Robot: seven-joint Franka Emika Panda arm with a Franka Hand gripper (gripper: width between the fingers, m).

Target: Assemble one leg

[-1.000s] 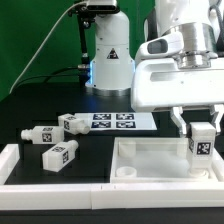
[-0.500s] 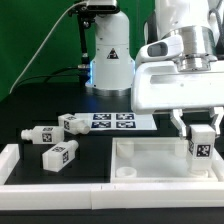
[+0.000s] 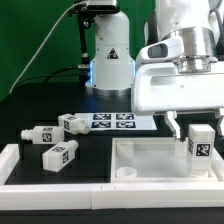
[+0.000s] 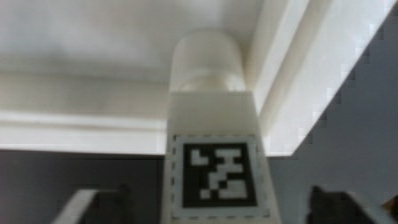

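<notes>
One leg [image 3: 201, 144] stands upright in the near corner of the white tray-like tabletop [image 3: 150, 162], at the exterior view's right, with its tag facing the camera. My gripper [image 3: 196, 128] is just above it, open. Its fingers [image 3: 172, 126] stand on either side of the leg's top without touching it. In the wrist view the leg [image 4: 217, 130] runs down the middle, with the tabletop's rim [image 4: 107, 110] behind it. The gripper [image 4: 217, 212] fingertips [image 4: 93, 208] sit clear of both sides of the leg. Three more legs [image 3: 60, 155] lie on the black table at the exterior view's left.
The marker board [image 3: 112, 121] lies flat behind the tabletop. The arm's white base [image 3: 108, 60] stands at the back. A low white rail [image 3: 50, 190] runs along the table's front and left edges.
The fingers have spread apart and let go of the leg, which stays upright in the tabletop's corner. The gripper has lowered slightly.
</notes>
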